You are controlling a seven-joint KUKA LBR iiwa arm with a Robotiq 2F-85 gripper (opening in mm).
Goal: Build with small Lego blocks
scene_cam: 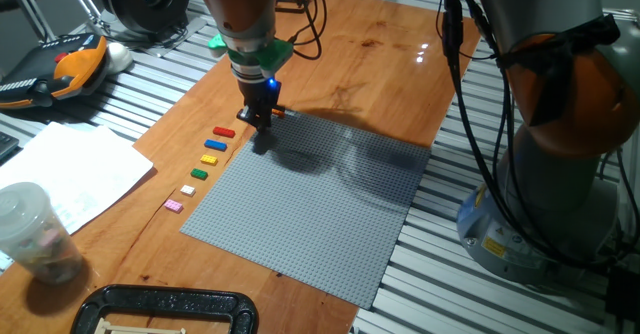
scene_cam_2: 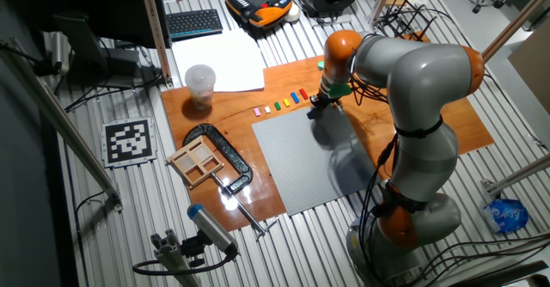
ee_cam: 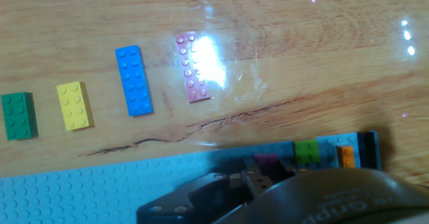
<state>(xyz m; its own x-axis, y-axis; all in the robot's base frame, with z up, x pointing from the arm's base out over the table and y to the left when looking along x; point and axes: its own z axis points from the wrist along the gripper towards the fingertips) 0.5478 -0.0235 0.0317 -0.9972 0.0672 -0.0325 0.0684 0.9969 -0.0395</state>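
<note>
The gripper [scene_cam: 262,115] hovers over the far corner of the grey baseplate [scene_cam: 310,204]; whether it grips anything cannot be told. Loose Lego bricks [scene_cam: 205,161] line the desk [scene_cam: 380,54] just beside the baseplate's edge, long axes crossing the row

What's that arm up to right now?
Fingers low at baseplate corner, grip unclear. Loose bricks lined on wood: red, blue, yellow, green. Nothing blocking.

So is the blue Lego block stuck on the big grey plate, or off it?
Off it. The blue Lego block lies flat on the bare wooden table, between the yellow block and the red block, apart from the grey baseplate.
</note>
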